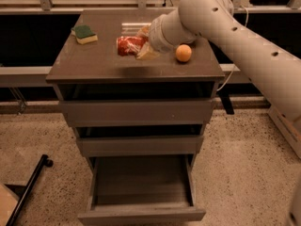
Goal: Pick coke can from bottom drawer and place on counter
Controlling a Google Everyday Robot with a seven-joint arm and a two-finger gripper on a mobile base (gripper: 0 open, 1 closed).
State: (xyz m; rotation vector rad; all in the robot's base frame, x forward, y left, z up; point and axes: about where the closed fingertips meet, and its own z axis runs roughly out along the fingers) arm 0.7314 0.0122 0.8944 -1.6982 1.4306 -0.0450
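The coke can (pixel 128 45), red with white markings, lies sideways in my gripper (pixel 141 44), held just above the middle of the counter (pixel 94 65). The pale fingers (pixel 147 53) are shut on the can's right end. My white arm reaches in from the upper right. The bottom drawer (pixel 141 187) is pulled out below and its inside shows no objects.
A green and yellow sponge (pixel 85 34) lies at the counter's back left. An orange (pixel 183 53) sits on the counter just right of my gripper. A black pole (pixel 28 189) lies on the speckled floor at the lower left.
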